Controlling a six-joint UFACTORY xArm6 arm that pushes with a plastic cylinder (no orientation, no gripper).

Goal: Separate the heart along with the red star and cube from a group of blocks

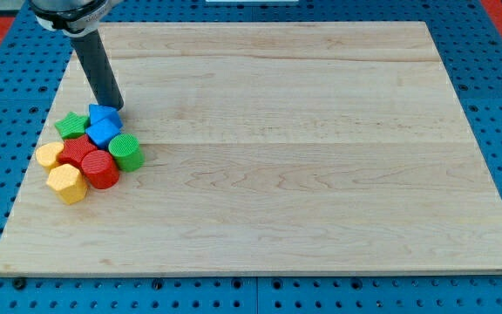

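No pincer on rig, nothing gripped. My tip (117, 106) touching blue block (104, 114) at cluster top. Red star (78, 150), yellow heart (49, 155) sitting packed at view's left. Risking dragging green star (71, 124) along.

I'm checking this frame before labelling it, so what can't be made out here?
- Arm above my tip: cut off by the camera view's top edge.
- Red star-shaped block: partly covered by neighbouring blocks.
- Blue blocks: packed together, shapes unclear.
- Wooden board: lower edge underside hidden.
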